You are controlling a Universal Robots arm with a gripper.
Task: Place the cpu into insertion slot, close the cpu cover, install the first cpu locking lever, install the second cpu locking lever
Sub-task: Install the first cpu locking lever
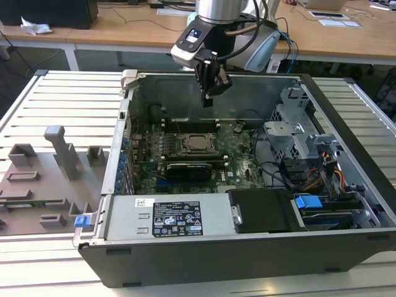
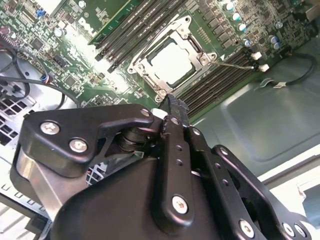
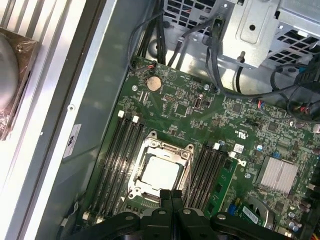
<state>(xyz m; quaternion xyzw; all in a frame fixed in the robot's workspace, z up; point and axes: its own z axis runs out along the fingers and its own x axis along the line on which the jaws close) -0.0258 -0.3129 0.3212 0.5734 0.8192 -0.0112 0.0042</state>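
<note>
Gripper (image 1: 208, 101) hangs over the open computer case (image 1: 346, 204), above the far part of the green motherboard (image 1: 244, 167). In both wrist views we see its black fingers pressed together with nothing between them. Just below its tips, near the middle of the board, lies the insertion slot (image 1: 198, 144). The cpu (image 3: 159, 173) sits flat inside it, silvery top up. The cpu cover (image 3: 150, 150) lies down around the chip, which shows through its square window. In the second wrist view a thin wire locking lever (image 2: 235, 64) juts out from the socket over the memory slots (image 2: 212, 87). It seems unlatched, though we cannot be sure.
</note>
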